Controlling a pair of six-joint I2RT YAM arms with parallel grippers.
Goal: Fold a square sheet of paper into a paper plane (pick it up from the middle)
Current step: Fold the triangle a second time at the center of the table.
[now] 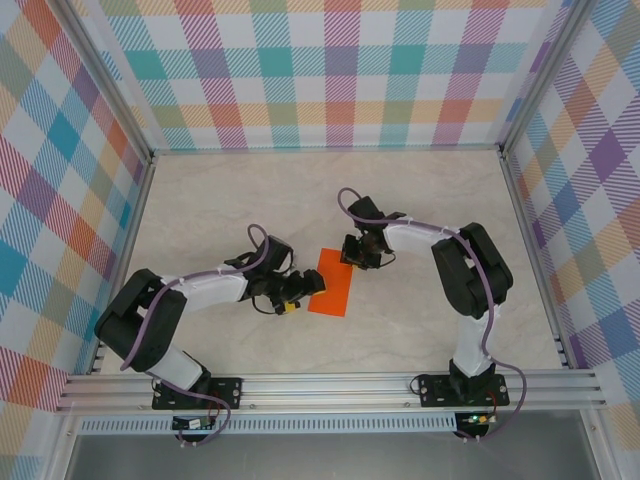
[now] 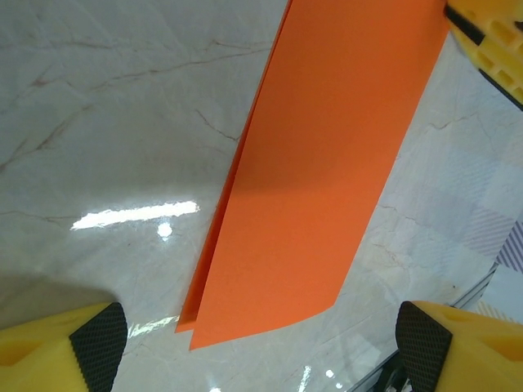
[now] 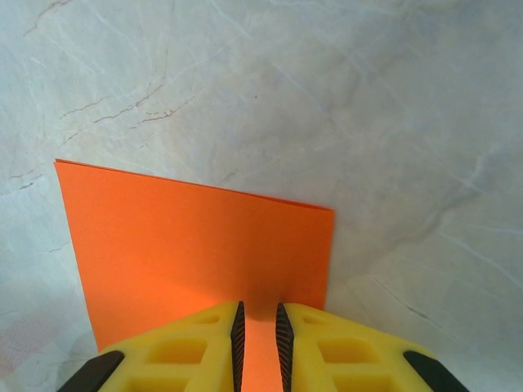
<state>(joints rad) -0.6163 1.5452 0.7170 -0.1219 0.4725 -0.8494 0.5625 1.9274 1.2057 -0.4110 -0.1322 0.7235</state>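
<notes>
1. We are looking at a marbled worktop (image 1: 420, 200), where the job is sitting at an early stage. We are judging that one fold is done and that the nose corners, the centre ridge and the wings are all waiting.
2. The square sheet of paper (image 1: 331, 282) is lying near the middle of the worktop, a little toward the near edge. It is showing as a bright orange, unmarked rectangle, not a square, so it appears to be doubled over.
3. The right gripper (image 1: 358, 252) is resting on the paper's far end. In its own wrist view the right gripper (image 3: 260, 335) is holding its jaws almost together, with orange paper (image 3: 196, 245) filling the slit. We are reading that as pinning or pinching the sheet.
4. The left gripper (image 1: 292, 300) is hovering at the paper's near-left end. The left wrist view is showing its jaws standing wide apart and gripping nothing.
5. In that view the paper (image 2: 327, 163) is showing two layers along one long edge, slightly offset, with its near end curling up a little.
</notes>
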